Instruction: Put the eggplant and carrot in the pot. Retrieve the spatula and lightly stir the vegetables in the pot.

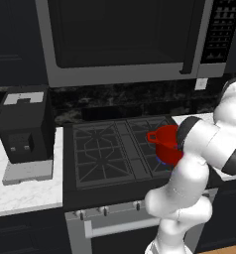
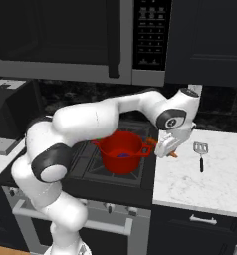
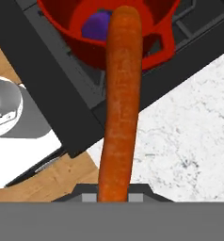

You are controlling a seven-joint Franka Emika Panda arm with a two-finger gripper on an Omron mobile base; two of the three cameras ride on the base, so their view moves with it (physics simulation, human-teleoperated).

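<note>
Red pot (image 2: 121, 152): on the stove (image 1: 115, 149), beside and a little below the jaws; in the hand view its rim and one loop handle lie just under the carrot's far tip.
Marble counter (image 2: 210, 172): directly under the jaws, so a slip here lands the carrot on stone, not in the pot.
Carrot (image 3: 119, 103): clamped near its middle, running straight out from the jaws toward the pot, far end just short of the rim. It is about as long as the pot is wide, so it may catch the rim, bridge across it or tip out if let go too early.
Gripper (image 2: 168, 149): jaws nearly closed, pinching the carrot; a middle grip on a long stick may let it swing or twist.
Spatula (image 2: 200, 152): flat on the counter, well beyond the jaws, away from the pot.
Eggplant (image 3: 97, 26): already in the pot, beyond the carrot's tip.
</note>
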